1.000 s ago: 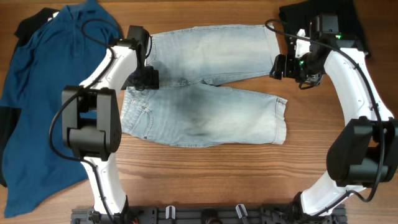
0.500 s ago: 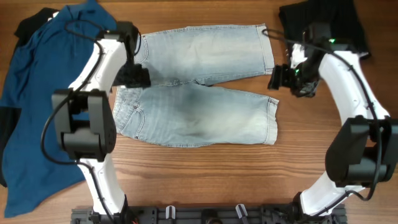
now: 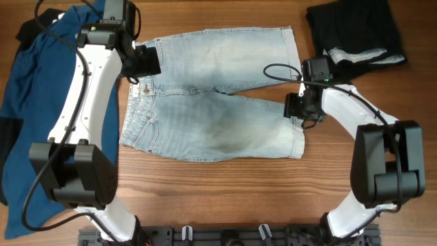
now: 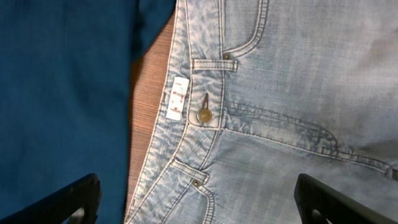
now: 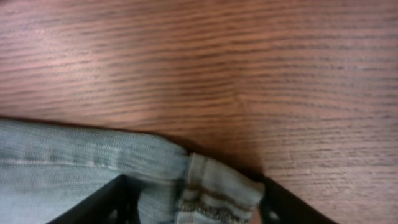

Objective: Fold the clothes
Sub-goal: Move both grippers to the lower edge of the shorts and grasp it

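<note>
The pale denim shorts lie flat on the table, waist to the left and both legs pointing right. My left gripper hovers open over the waistband; the left wrist view shows the button and label of the shorts under its wide-apart fingers. My right gripper sits at the upper corner of the near leg's cuff. In the right wrist view the bunched cuff fills the gap between its fingers. The deep-blue shirt lies at the left.
A black garment with a pale patterned strip lies at the back right corner. Another black piece pokes out under the blue shirt at the back left. Bare wooden table spans the front.
The left gripper dragged the waist leftward, then let go and rose above the waistband. The right gripper moved from the far leg's cuff down to the near leg's cuff.
</note>
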